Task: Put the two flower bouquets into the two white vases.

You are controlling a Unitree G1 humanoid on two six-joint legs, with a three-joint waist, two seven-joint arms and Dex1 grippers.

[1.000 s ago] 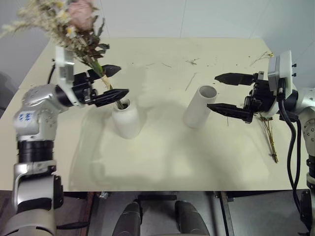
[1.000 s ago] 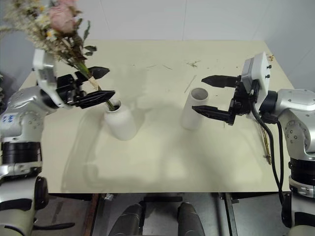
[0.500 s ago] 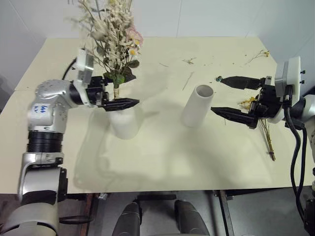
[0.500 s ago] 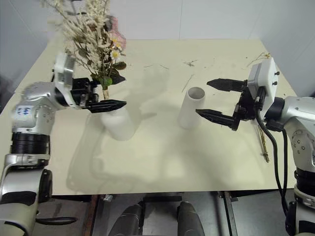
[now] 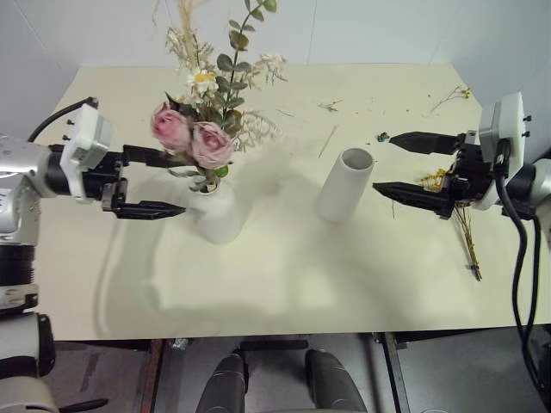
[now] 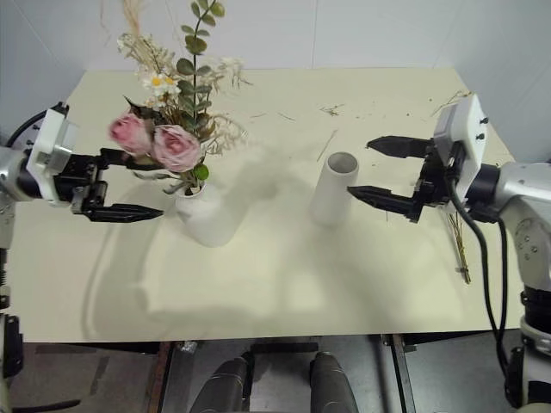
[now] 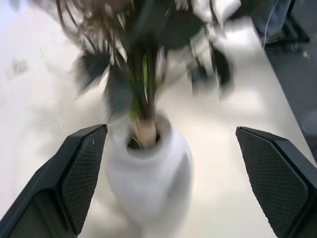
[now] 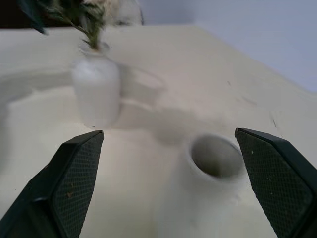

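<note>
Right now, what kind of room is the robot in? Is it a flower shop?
Probably not a shop, more like a plain test room: a bare cream table against blank white walls, holding just two white vases and some flowers.

Head view: the table (image 5: 284,292) lies bare across the lower half of the frame, giving open passage between the squat vase (image 5: 219,215) at centre left and the cylinder vase (image 5: 346,185) at centre right, which stand well apart. The large bouquet (image 5: 211,120) rises from the squat vase and spreads over the upper left, blocking approach from above there, while the cylinder's wide mouth stands unobstructed. The thin yellow-orange bunch (image 5: 465,228) lies near the right edge, partly behind the spread-fingered right gripper (image 5: 400,163); loose twigs (image 5: 331,107) litter the upper centre.
</note>
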